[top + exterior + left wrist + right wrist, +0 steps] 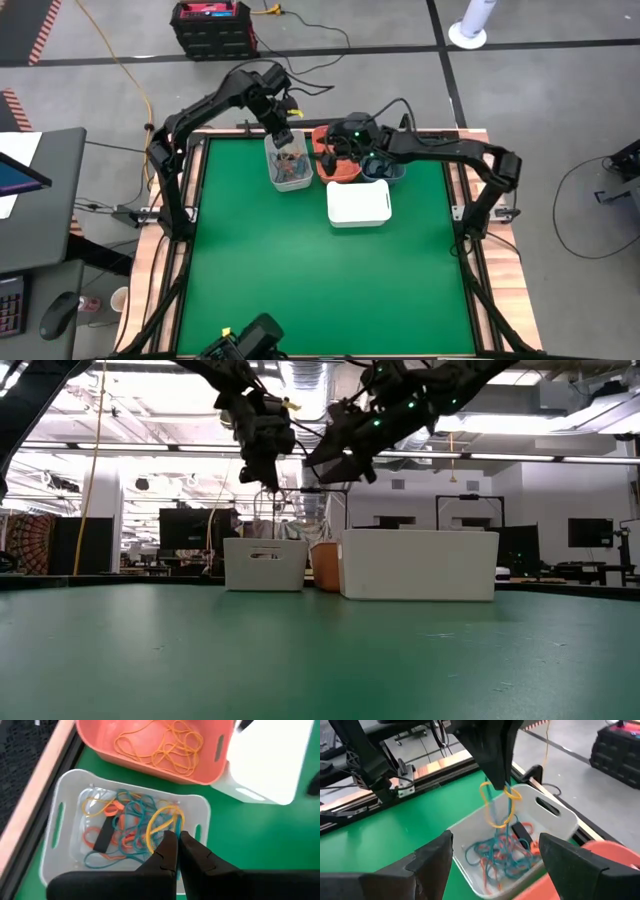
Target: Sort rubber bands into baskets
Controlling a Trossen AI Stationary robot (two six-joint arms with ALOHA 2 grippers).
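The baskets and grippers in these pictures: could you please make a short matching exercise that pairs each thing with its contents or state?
Things:
1. light grey basket
2. coral basket
3. left gripper
4. right gripper

States:
A. open, empty, looking at the grey basket
B. holds a tangle of teal, orange, yellow and black bands
C. shut on a yellow band and a teal one, lifted over the grey basket
D. holds only yellow-orange bands

Pairs: 1-B, 2-D, 3-C, 4-A
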